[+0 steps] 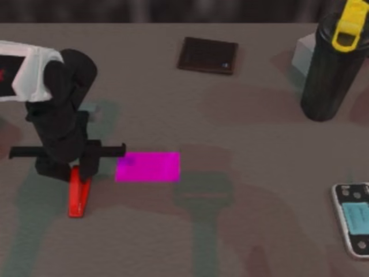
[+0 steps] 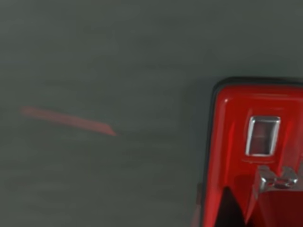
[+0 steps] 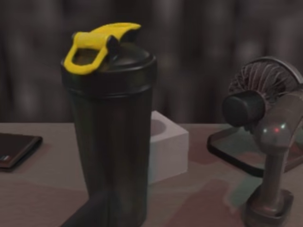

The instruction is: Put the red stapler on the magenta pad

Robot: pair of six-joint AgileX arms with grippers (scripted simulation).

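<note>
Grasp step: left gripper low over red stapler, finger state can't tell; next, grip w/ lift to magenta pad just beside.

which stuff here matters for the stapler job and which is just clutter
Belongs to the job: red stapler, magenta pad, left end effector down over the stapler.

Just lying about: dark wallet, black shaker bottle, white block, phone, small fan.

The top view looks down on the table at a slant. The left wrist view is very near the stapler. The right wrist view looks level at the bottle, also visible from above.
</note>
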